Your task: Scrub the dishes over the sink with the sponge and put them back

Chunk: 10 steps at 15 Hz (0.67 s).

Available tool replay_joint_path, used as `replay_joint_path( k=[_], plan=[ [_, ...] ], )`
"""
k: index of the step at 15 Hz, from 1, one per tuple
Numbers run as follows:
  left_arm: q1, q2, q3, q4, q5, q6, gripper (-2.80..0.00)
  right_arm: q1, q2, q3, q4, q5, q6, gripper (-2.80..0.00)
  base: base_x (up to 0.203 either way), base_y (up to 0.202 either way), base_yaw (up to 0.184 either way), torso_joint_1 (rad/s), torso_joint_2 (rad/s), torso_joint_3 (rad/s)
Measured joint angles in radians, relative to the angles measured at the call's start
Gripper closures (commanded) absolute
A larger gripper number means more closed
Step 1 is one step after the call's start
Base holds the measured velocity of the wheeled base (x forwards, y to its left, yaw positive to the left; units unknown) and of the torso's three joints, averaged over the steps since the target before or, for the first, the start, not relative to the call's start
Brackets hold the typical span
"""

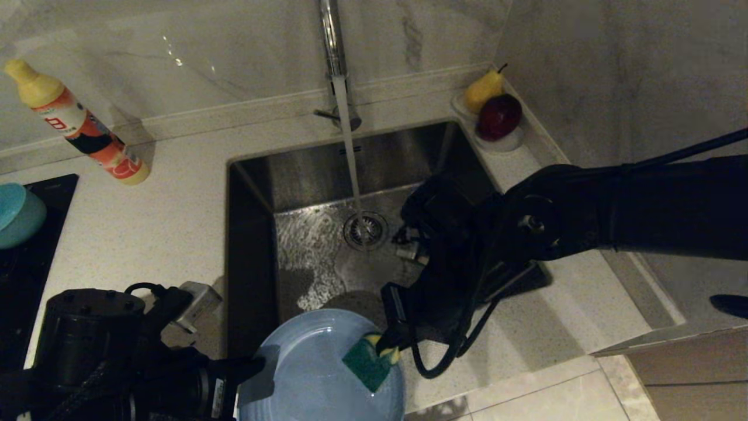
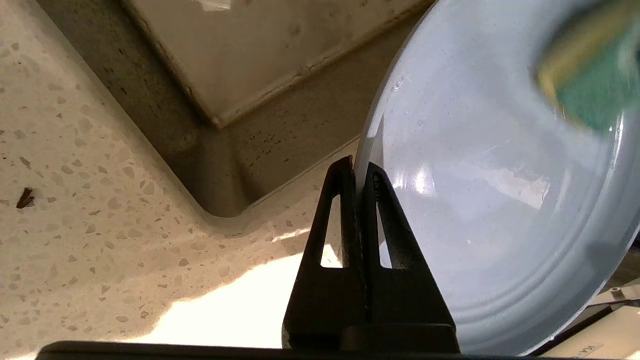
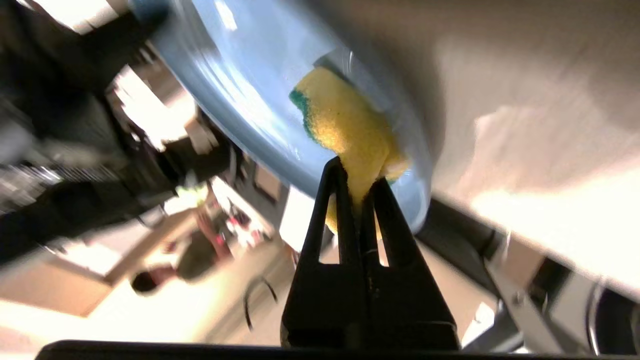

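The slate-blue plate (image 1: 310, 374) hangs over the near edge of the sink (image 1: 304, 193), tilted. My left gripper (image 2: 358, 165) is shut on its rim, at the plate's left side in the head view (image 1: 257, 367). My right gripper (image 3: 357, 177) is shut on the yellow end of the sponge (image 3: 345, 125). The sponge (image 1: 369, 359) lies with its teal-green face against the right part of the plate. A teal bowl (image 1: 17, 213) stands at the far left on the black cooktop.
Water runs from the chrome tap (image 1: 332, 41) onto the strainer drain (image 1: 365, 230). A bottle (image 1: 76, 126) stands on the counter at the back left. A small white dish (image 1: 497, 137) with a pear and a red fruit stands in the back right corner.
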Motion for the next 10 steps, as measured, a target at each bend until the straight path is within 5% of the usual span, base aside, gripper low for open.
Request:
replay_joint_path(
  k=[10],
  plan=[
    [0.000, 0.018, 0.002, -0.029, 0.000, -0.003, 0.00, 0.178, 0.046, 0.010, -0.047, 0.001, 0.011, 0.00, 0.000, 0.000, 0.000, 0.000, 0.00, 0.000]
  ],
)
